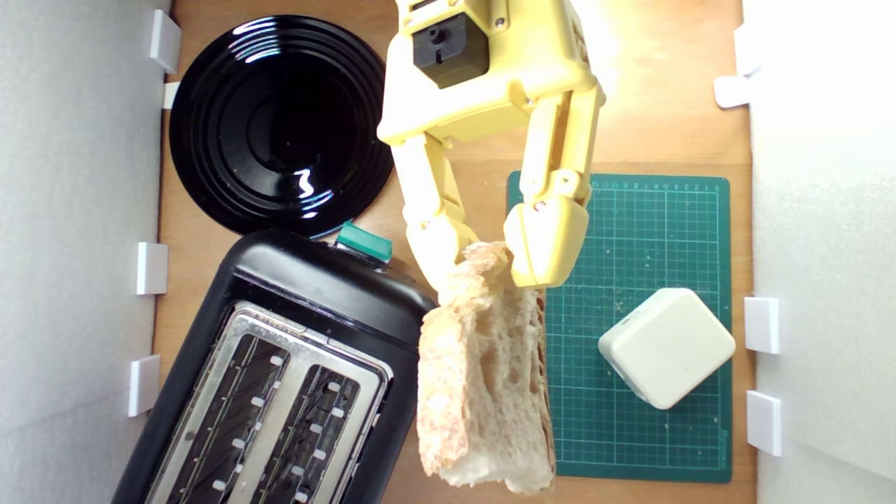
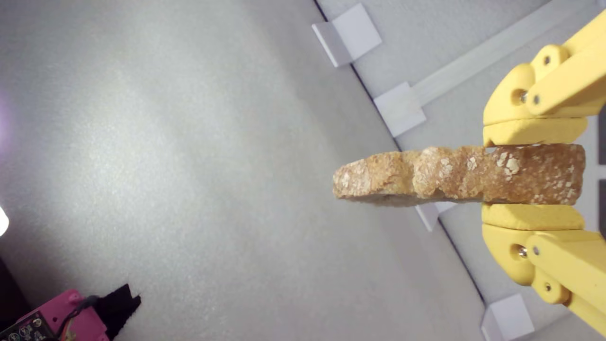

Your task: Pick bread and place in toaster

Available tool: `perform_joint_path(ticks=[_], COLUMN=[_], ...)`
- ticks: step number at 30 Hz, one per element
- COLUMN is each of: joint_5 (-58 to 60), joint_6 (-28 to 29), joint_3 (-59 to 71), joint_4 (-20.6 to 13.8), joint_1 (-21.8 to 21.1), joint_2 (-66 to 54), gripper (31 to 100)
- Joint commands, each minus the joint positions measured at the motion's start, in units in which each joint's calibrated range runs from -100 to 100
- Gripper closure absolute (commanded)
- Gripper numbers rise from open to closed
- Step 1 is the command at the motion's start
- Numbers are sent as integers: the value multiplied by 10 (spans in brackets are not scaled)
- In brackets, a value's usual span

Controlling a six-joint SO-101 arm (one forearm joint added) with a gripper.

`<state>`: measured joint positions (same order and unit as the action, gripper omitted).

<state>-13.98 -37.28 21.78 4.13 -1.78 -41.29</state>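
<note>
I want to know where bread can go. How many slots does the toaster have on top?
2. Both run side by side in the silver top plate of the toaster: one slot nearer the exterior view's left, the other slot nearer the bread. Both look empty, though their lower ends are cut off.

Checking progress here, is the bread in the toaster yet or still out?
Out. The bread hangs clamped in the gripper beside the toaster, whose slots look empty.

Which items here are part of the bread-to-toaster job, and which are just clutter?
In the job:
- bread, clamped at one end in the gripper, jaws shut on it
- toaster, both slots empty

Lying about:
- black plate
- green cutting mat
- cream block on the mat
</note>
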Motion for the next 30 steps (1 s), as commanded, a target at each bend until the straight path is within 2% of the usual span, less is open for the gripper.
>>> perform_joint_path(ticks=[1, 3, 7, 22, 30], joint_5=[-62, -85, -133, -364, -479], joint_6=[-16, -17, -45, -74, -117], joint_3=[-108, -141, -177, -427, -501], joint_4=[3, -6, 3, -6, -6], joint_1=[31, 33, 59, 142, 195], joint_2=[1, 3, 14, 91, 110], gripper=[707, 707, 707, 707, 707])
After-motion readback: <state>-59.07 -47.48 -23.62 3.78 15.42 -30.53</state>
